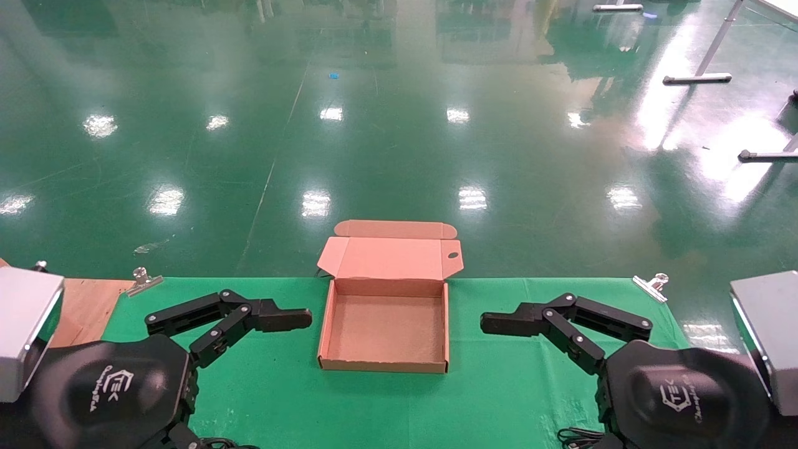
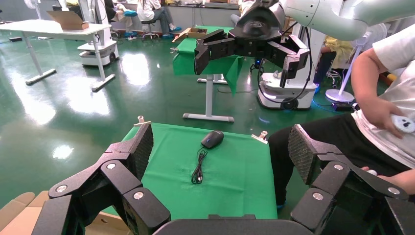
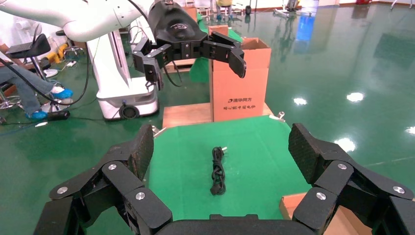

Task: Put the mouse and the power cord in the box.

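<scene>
Two open end effectors, left (image 1: 299, 319) and right (image 1: 492, 323); one box (image 1: 384, 358).

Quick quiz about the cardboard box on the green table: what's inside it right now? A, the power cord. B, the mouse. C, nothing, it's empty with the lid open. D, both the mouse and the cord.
C: the head view shows the box with its flap lid up and a bare floor; the mouse and the power cord lie on the green cloth in the wrist views.
</scene>
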Controlling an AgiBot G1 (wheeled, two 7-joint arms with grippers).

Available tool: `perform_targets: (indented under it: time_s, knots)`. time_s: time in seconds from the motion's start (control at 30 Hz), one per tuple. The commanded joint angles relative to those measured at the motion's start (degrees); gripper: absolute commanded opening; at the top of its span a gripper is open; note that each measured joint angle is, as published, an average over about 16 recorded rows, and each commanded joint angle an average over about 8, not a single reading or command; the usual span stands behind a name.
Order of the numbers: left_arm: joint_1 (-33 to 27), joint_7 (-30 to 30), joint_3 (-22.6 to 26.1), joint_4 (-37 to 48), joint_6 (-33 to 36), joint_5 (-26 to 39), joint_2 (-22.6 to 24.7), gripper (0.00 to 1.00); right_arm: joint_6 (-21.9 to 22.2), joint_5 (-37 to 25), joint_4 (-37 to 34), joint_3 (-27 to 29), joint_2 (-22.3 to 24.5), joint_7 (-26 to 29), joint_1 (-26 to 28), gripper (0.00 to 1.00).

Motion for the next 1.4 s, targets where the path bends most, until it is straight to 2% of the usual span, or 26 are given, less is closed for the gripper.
perform_targets:
  time_s: [0.03, 1.4]
  knots:
    - [0.0, 0.0, 0.0, 0.0, 0.0, 0.0, 0.0, 1.00, 0.0, 0.0, 0.0, 0.0, 0.0, 0.0, 0.0, 1.00]
    - [-0.2, -0.1, 0.8, 0.1, 0.2, 1.2, 0.3, 1.00, -0.5, -1.1, -0.2, -0.4, -0.4, -1.2, 0.2, 1.00]
